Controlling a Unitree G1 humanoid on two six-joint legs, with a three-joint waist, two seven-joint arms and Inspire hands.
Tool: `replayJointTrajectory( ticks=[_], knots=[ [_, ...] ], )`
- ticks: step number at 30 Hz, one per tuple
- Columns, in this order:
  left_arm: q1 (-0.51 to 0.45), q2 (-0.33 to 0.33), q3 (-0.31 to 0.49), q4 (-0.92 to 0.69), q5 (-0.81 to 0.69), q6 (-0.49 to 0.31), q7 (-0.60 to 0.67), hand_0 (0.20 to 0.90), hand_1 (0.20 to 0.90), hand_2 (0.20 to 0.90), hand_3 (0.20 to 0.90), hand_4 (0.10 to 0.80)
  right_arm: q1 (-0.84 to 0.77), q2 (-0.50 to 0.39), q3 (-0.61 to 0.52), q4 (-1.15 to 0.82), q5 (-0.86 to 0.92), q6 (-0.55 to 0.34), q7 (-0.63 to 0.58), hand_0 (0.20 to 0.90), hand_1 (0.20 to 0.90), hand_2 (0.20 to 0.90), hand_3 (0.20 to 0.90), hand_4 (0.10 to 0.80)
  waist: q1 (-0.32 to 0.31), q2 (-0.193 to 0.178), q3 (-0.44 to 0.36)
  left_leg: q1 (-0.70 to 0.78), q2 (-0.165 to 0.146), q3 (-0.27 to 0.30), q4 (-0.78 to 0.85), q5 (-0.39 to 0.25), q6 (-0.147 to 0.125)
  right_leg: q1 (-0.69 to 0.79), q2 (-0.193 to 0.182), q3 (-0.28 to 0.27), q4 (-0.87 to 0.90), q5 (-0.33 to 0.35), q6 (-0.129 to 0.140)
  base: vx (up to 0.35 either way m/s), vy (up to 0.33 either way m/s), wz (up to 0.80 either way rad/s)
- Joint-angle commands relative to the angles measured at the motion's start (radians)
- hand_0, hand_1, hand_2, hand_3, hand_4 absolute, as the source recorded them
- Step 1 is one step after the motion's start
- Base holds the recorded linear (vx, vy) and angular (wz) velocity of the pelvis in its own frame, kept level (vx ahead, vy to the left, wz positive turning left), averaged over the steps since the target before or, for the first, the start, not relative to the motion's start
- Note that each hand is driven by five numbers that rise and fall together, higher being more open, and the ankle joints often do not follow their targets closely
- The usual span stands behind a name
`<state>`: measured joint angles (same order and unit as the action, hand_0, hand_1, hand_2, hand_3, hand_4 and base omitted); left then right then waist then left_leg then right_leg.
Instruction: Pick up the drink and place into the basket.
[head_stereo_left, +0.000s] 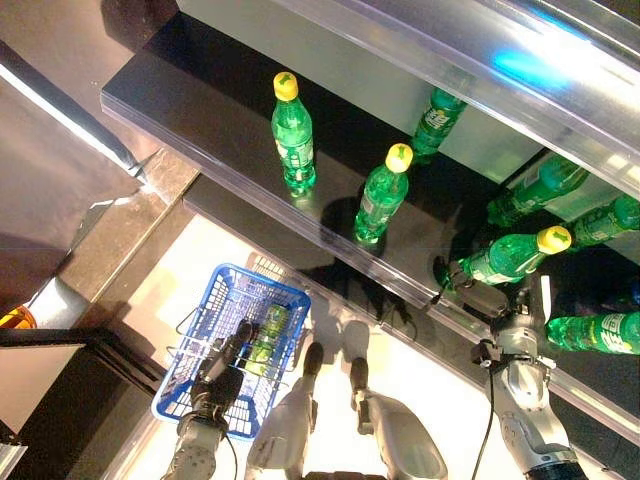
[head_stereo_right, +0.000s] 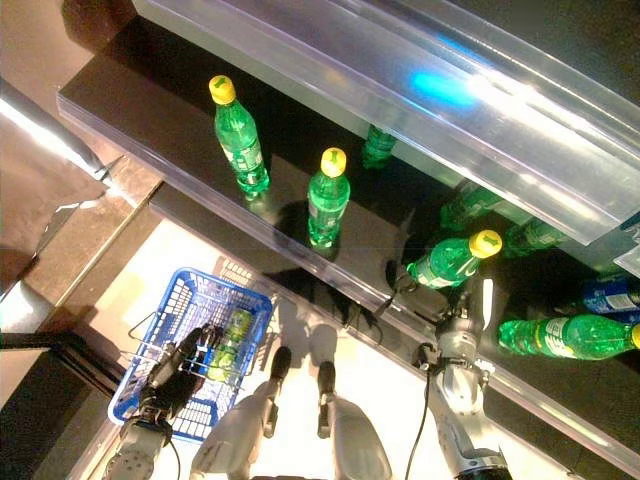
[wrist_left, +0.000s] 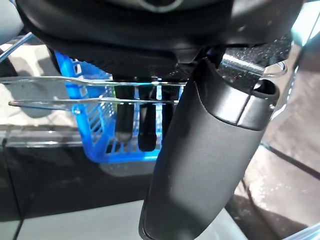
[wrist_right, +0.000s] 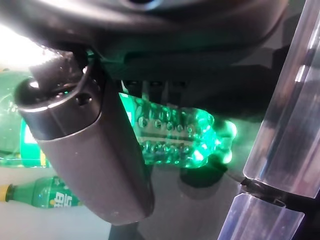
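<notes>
— Left side? 
— Left hand (head_stereo_left: 222, 372) curled round the wire handle of the blue basket (head_stereo_left: 205, 300), one green bottle (head_stereo_left: 268, 333) lying inside. 
— And right? 
— Right hand (head_stereo_left: 488, 296) open around a green drink bottle (head_stereo_left: 508, 257), tilted at the black shelf (head_stereo_left: 200, 95) edge.

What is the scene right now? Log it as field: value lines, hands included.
left hand: curled on the handle of the blue basket
basket contents: one green bottle lying inside
right hand: open around a tilted green bottle with yellow cap at the shelf
standing on shelf: several upright green bottles
task stage: bottle not yet gripped
</notes>
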<state>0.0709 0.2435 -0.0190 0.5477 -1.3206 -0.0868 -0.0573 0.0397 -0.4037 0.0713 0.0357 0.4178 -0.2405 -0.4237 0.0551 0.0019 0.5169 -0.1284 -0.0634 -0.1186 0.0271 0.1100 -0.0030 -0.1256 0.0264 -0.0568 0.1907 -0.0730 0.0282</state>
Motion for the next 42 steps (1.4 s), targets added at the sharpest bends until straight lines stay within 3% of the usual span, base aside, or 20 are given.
replayJointTrajectory(
  ticks=[1, 15, 26, 40, 41, 42],
  knots=[
    [-0.014, 0.124, 0.103, -0.152, 0.047, -0.094, -0.095, 0.3, 0.3, 0.3, 0.2, 0.1, -0.013, -0.037, -0.013, -0.072, -0.024, -0.08, -0.04, 0.9, 0.9, 0.9, 0.9, 0.8, 0.01, 0.008, -0.112, 0.026, -0.081, 0.006, 0.058, -0.096, 0.019, -0.112, -0.005, -0.023, 0.027, 0.085, 0.122, 0.0, 0.0, 0.0],
    [-0.055, 0.157, 0.083, -0.21, 0.047, -0.102, -0.053, 0.3, 0.3, 0.3, 0.2, 0.1, -0.085, -0.05, 0.008, -0.097, -0.061, -0.119, -0.128, 0.9, 0.9, 0.9, 0.9, 0.8, 0.025, -0.01, -0.083, -0.124, -0.077, 0.009, 0.333, -0.232, 0.03, -0.255, -0.025, 0.001, 0.269, 0.008, 0.137, -0.047, -0.017, 0.01],
    [-0.056, 0.138, 0.068, -0.183, 0.033, -0.142, -0.089, 0.3, 0.3, 0.3, 0.2, 0.1, -0.149, -0.09, 0.003, -0.076, -0.074, -0.145, -0.101, 0.9, 0.9, 0.9, 0.9, 0.8, 0.033, 0.003, -0.067, -0.221, -0.095, -0.002, 0.375, -0.216, 0.046, -0.328, 0.007, 0.033, 0.316, 0.003, 0.133, -0.036, 0.006, 0.0],
    [-0.101, 0.158, 0.072, -0.146, 0.032, -0.123, -0.092, 0.3, 0.3, 0.3, 0.2, 0.1, -0.249, -0.1, -0.002, -0.096, -0.069, -0.118, -0.18, 0.9, 0.9, 0.9, 0.9, 0.8, 0.047, 0.0, -0.051, -0.261, -0.106, -0.013, 0.413, -0.23, 0.048, -0.357, 0.008, 0.035, 0.338, -0.005, 0.136, 0.0, 0.0, 0.0],
    [-0.106, 0.16, 0.073, -0.143, 0.031, -0.12, -0.091, 0.3, 0.3, 0.3, 0.2, 0.1, -0.26, -0.102, -0.004, -0.098, -0.064, -0.11, -0.188, 0.839, 0.839, 0.839, 0.829, 0.729, 0.048, 0.0, -0.051, -0.264, -0.107, -0.013, 0.415, -0.232, 0.048, -0.361, 0.008, 0.036, 0.339, -0.006, 0.135, 0.0, 0.0, 0.0],
    [-0.111, 0.161, 0.073, -0.139, 0.031, -0.119, -0.091, 0.3, 0.3, 0.3, 0.2, 0.1, -0.269, -0.101, -0.004, -0.096, -0.06, -0.105, -0.191, 0.519, 0.519, 0.519, 0.455, 0.355, 0.047, 0.0, -0.051, -0.266, -0.107, -0.012, 0.417, -0.233, 0.048, -0.363, 0.007, 0.036, 0.341, -0.006, 0.136, 0.0, 0.0, 0.0]
  ],
)
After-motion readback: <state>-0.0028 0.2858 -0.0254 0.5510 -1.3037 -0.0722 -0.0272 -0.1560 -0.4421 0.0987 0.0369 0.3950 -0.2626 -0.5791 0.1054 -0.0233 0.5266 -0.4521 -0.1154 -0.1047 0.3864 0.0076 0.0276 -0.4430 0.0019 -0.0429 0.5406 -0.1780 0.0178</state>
